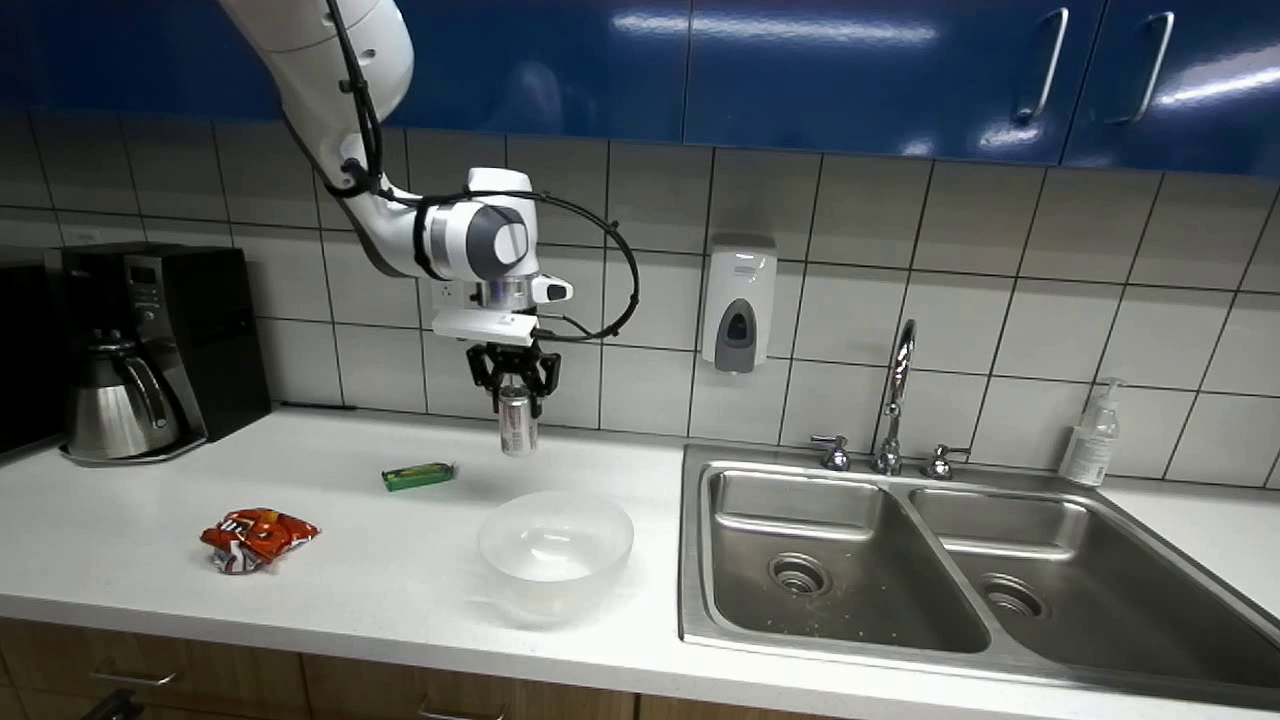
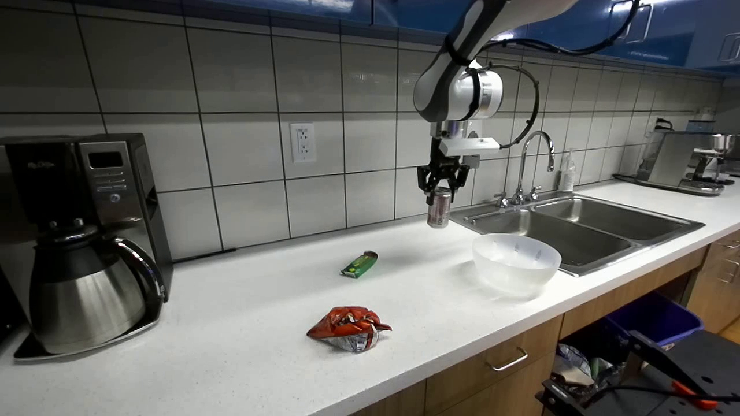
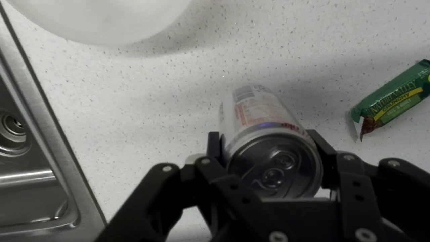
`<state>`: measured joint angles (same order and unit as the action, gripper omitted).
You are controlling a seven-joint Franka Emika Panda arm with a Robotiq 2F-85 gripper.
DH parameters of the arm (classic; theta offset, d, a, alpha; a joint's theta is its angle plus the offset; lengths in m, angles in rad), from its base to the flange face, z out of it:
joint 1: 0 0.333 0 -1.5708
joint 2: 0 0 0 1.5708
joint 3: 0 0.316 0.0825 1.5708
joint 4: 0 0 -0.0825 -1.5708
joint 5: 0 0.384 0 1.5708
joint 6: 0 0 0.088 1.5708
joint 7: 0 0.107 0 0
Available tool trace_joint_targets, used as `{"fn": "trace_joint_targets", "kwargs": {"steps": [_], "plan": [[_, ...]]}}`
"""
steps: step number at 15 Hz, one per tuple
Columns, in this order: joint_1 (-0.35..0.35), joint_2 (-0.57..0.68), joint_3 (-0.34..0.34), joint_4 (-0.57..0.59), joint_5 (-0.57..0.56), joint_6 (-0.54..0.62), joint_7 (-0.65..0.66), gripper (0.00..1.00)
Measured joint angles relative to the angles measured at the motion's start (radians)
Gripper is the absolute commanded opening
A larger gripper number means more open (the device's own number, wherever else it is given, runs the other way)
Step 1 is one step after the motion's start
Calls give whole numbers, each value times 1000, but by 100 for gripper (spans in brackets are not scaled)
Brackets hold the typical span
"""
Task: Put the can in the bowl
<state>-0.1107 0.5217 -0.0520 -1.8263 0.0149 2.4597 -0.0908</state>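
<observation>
Can [image 1: 518, 428]: held aloft, nearly upright, above the bench [image 1: 390, 570] toward its back edge; not over the bowl [image 2: 514, 268].
Gripper [image 3: 265, 144]: closed on the can, its fingers [image 3: 214, 144] at opposite sides, just below the lid [image 3: 275, 168].
Bowl location: on the bench beside the sink [image 1: 694, 560], nearer the front edge than the can; placement not yet made.
Can weight: fill cannot be established; judged light if drained, appreciably heavier if full.
Can wall: judged thin metal, stiff at the rims, liable to dent mid-body under a hard squeeze; smooth, therefore inclined to slip, more so if damp.
Can hold: the high grip across the sides is judged sound, being close to the stiff rim and leaving the base free to enter the bowl first. Carry toward the front edge, then lower slowly; a drop could knock the bowl.
Lid opening: too dark to tell whether it has been opened.
Can base: out of sight in the wrist view.
Finger faces: contact surfaces hidden against the can.
Bowl outline: cut off in the wrist view; the pale wall washes out against the bench.
Bench ends: back corner concealed behind the coffee maker [image 1: 195, 350]; sink end runs out of frame in both exterior views.
</observation>
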Motion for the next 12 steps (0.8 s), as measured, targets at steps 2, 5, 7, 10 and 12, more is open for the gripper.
{"fn": "trace_joint_targets", "kwargs": {"steps": [2, 5, 7, 10, 12], "plan": [[-3, -34, -16, -55, -1, 22, 0, 38], [-9, -89, -41, -121, -1, 42, 0, 38], [-12, -130, -54, -163, -1, 45, 0, 38], [-19, -183, -72, -221, -1, 51, 0, 38], [-25, -202, -89, -249, -1, 52, 1, 38]]}}
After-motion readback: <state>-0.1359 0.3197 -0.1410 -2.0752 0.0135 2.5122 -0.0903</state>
